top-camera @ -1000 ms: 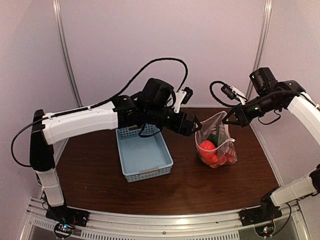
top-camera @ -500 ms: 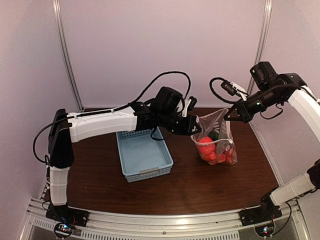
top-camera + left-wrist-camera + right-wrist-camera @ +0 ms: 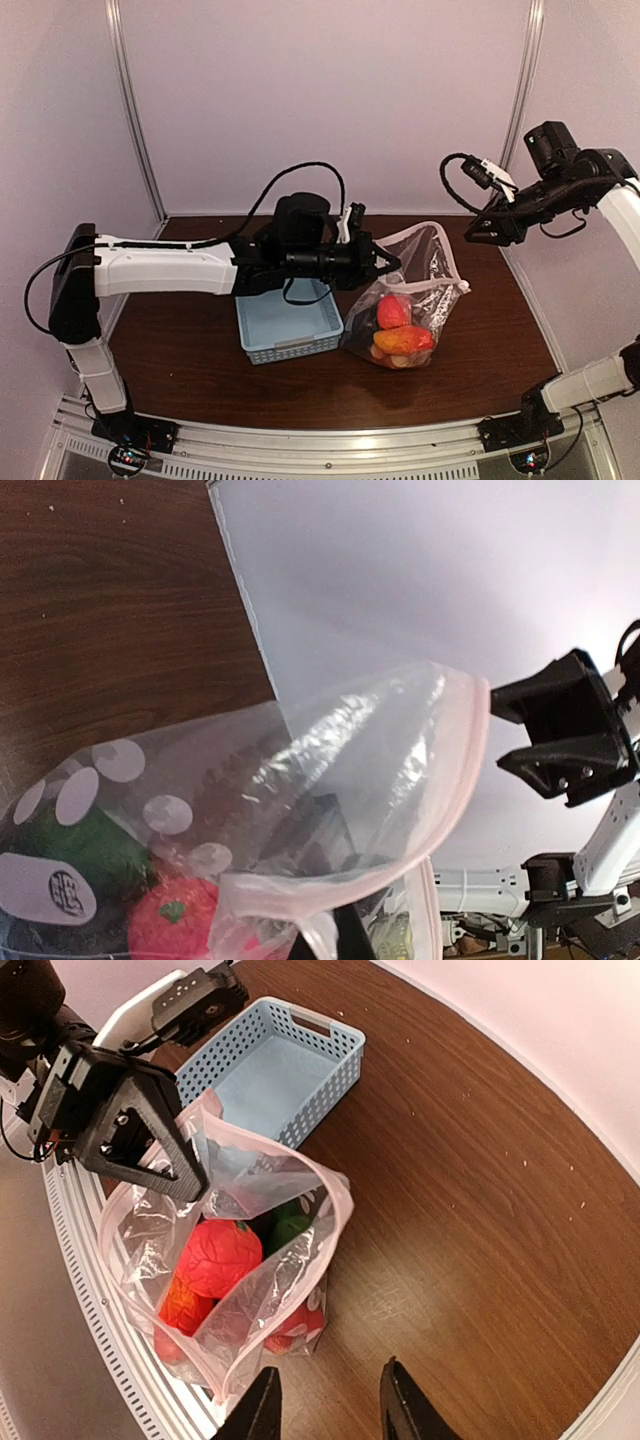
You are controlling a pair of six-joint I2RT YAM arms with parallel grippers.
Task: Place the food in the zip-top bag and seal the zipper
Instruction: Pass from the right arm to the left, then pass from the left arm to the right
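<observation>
Food [image 3: 393, 312] sits inside the zip-top bag [image 3: 430, 255], just beside the basket [image 3: 290, 320]. Left pincer [image 3: 388, 263] clamps the mouth edge; right pincer [image 3: 329, 1370] stands spread, empty, apart. Zipper [image 3: 335, 1200] gapes open: sealing remains outstanding.

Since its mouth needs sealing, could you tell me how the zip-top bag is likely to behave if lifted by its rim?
Probably floppy: the zip-top bag is thin film that wrinkles and sags where the left gripper pinches its rim. Likely bottom-heavy too, since the toy food is piled at its base, so it may swing or slump.
</observation>
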